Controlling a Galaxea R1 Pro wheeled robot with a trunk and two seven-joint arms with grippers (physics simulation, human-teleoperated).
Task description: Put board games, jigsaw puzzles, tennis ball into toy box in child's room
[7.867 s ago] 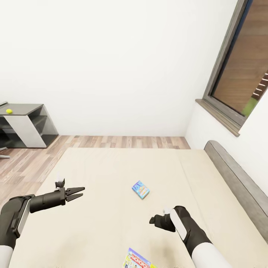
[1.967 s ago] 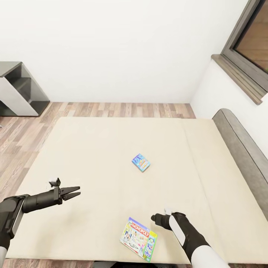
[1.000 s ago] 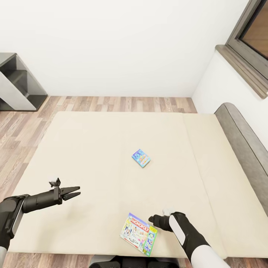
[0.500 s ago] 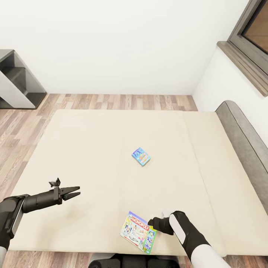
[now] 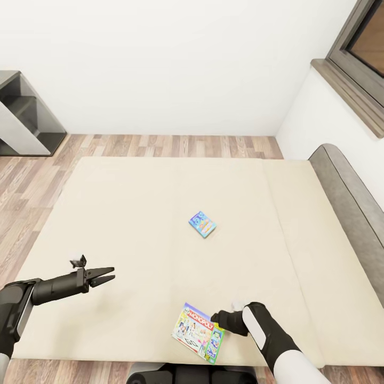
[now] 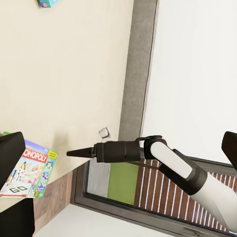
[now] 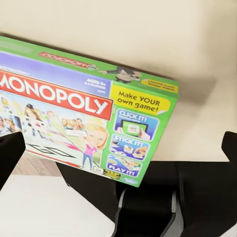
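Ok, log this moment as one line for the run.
stage: reaching for first bed game | right gripper: open beside Monopoly box, no grasp | left gripper: open, idle over bed | small blue game: mid-bed, untouched

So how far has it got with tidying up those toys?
Nothing looks packed yet. The large Monopoly box and the small blue game both lie on the bed. The right gripper hovers open by the Monopoly box; the left gripper hangs empty.

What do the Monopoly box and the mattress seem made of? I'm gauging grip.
Monopoly box: likely printed cardboard, smooth and slightly glossy, with crisp edges and colour artwork. Mattress: probably matte beige fabric, plain with one seam; no weave is visible.
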